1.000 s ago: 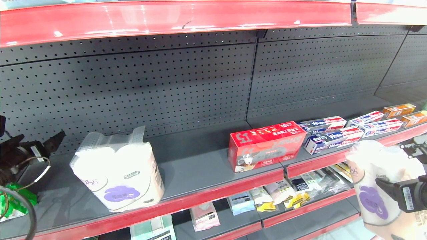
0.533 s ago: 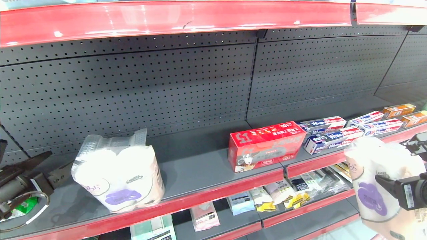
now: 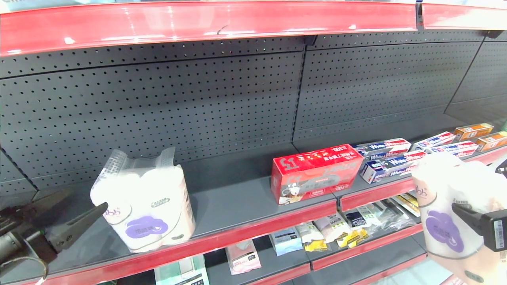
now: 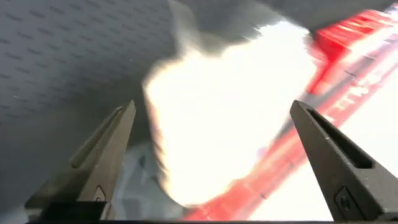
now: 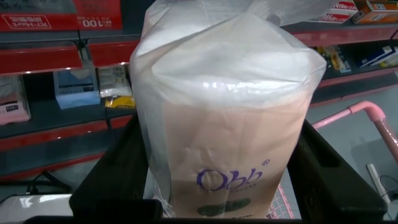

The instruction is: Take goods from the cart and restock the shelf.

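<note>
Head view: a white plastic-wrapped pack of toilet rolls with a purple cloud mark, the shelf pack (image 3: 144, 206), stands upright on the grey metal shelf board (image 3: 237, 198), near the board's red front edge and towards its left end. The left gripper (image 3: 85, 198) is low on the left, just beside this pack, its 2 dark fingers spread wide. 1 fingertip (image 3: 103, 206) lies at the pack's left side; whether it touches cannot be told. From the left wrist view the 2 fingers stand far apart with the bright, blurred pack ahead of the gap between them.

A 2nd pack of the same kind, the held pack (image 3: 443, 213), is at the right, in front of the shelf and clear of the board. The right gripper (image 5: 224, 155) is clamped on it: in the right wrist view a black finger presses each side of the wrapper and the pack stands upright between them. A pink tubular cart handle (image 5: 373, 118) shows to the right of it.

Farther right on the board lies a red rectangular carton (image 3: 315, 172), then blue-and-white long cartons (image 3: 392, 160) and orange cartons (image 3: 473, 130). Behind them is a dark perforated back panel (image 3: 178, 99). Small packets (image 3: 317, 233) lie on the lower shelf.
</note>
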### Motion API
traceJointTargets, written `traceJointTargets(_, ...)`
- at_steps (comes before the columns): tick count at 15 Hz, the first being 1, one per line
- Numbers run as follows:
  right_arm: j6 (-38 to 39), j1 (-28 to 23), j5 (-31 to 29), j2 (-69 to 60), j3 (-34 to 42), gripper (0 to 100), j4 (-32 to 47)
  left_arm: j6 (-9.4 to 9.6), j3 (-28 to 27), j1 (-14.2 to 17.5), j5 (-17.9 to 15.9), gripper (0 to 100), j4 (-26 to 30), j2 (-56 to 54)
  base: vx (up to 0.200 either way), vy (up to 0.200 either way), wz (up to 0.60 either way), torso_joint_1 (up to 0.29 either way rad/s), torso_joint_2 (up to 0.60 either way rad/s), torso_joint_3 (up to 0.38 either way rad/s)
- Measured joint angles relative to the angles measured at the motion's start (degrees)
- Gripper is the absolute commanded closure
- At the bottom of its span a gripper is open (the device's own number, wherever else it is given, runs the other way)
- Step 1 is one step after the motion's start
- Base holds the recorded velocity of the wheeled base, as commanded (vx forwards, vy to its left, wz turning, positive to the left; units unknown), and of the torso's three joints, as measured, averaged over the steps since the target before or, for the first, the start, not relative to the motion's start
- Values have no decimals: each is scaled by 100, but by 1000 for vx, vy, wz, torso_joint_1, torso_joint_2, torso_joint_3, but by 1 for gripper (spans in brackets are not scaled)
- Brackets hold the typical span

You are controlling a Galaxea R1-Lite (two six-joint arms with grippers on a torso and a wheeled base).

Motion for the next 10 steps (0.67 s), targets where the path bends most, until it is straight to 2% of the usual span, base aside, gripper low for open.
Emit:
traceJointTargets(3,-1,-27,1,-127,12,100,2,-9,-94,-157,-71,0,1758,-1134,0,0,0,0,0,0)
traceJointTargets(10,7,-41,1,-173,17,100,0,-190,-653,-245,-333,0,4607,-3393,0,0,0,0,0,0)
